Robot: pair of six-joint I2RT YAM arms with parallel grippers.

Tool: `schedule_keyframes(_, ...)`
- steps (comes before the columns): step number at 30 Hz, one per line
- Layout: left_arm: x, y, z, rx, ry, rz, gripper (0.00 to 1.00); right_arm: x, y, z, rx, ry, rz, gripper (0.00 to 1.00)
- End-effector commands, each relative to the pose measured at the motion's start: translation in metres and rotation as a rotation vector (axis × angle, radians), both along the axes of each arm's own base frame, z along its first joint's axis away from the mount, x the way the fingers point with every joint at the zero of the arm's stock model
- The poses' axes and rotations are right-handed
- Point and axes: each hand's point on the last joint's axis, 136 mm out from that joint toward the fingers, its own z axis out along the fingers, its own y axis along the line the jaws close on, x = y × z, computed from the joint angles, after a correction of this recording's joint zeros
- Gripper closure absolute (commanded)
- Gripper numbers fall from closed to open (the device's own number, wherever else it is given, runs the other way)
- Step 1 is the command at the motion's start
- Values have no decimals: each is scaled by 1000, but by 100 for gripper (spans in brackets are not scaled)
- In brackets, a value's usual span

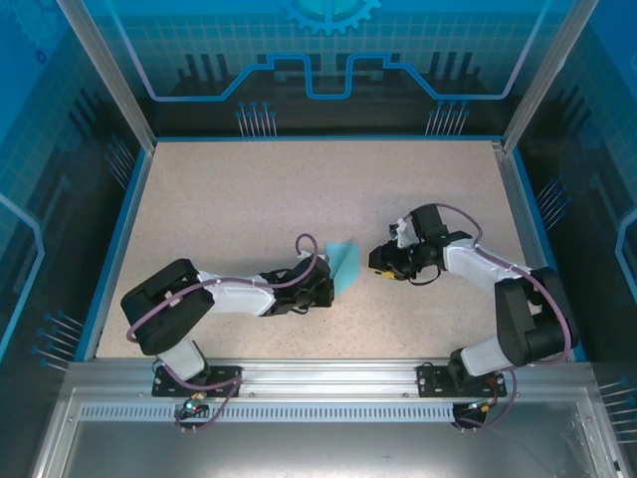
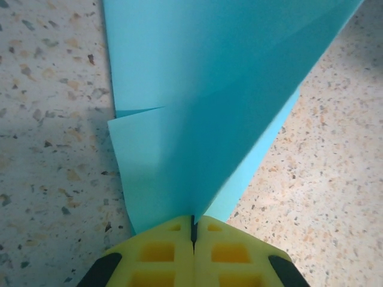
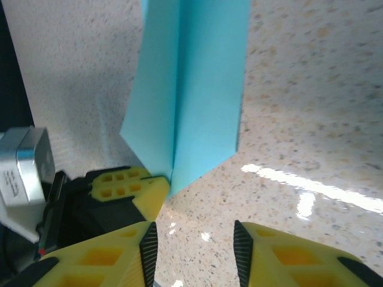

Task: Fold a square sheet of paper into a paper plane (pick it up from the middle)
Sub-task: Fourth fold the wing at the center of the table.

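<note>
The left claw [image 2: 192, 232] is pressed together on the bottom edge of the paper sheet [image 2: 203, 107]. The sheet is a creased turquoise piece lying low along the table [image 1: 249, 199], with its layers fanning out from the pinch. The right claw [image 3: 194, 239] sits just beside the paper sheet, on the side away from the left claw. Its fingers are spread with nothing between them, and they do not touch the paper.

The pinch is narrow and low on the sheet, so a nudge from the right claw could pivot the sheet or slip it free. Closing off the centre crease would probably set a crooked fold. If the two claws pull against each other, paper this thin may crumple or tear.

Count: one paper sheet, two claws, one table.
</note>
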Motion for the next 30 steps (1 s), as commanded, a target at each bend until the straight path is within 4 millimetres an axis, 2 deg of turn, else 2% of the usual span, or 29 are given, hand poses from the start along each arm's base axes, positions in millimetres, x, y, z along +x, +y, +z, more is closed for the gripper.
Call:
schedule_keyframes(1, -14, 0, 3, -98, 47, -67, 100, -5, 16, 8, 36, -42, 70, 64)
schedule_keyframes(5, -16, 7, 3, -133, 69, -72, 100, -8, 30, 14, 50, -76, 115, 70)
schedule_keyframes(10, -19, 6, 5, -171, 90, -92, 100, -11, 53, 18, 54, -93, 177, 79)
schedule_keyframes(15, -17, 6, 5, -215, 121, -80, 100, -7, 70, 16, 81, -88, 185, 81)
schedule_keyframes(22, -16, 15, 3, -239, 145, -37, 100, -3, 95, 2, 115, -46, 215, 82)
schedule_keyframes(24, -16, 16, 2, -248, 149, -31, 100, 3, 103, 4, 118, -57, 225, 82)
schedule_keyframes(30, -16, 17, -1, -270, 174, -30, 100, 11, 108, -13, 112, -20, 202, 82)
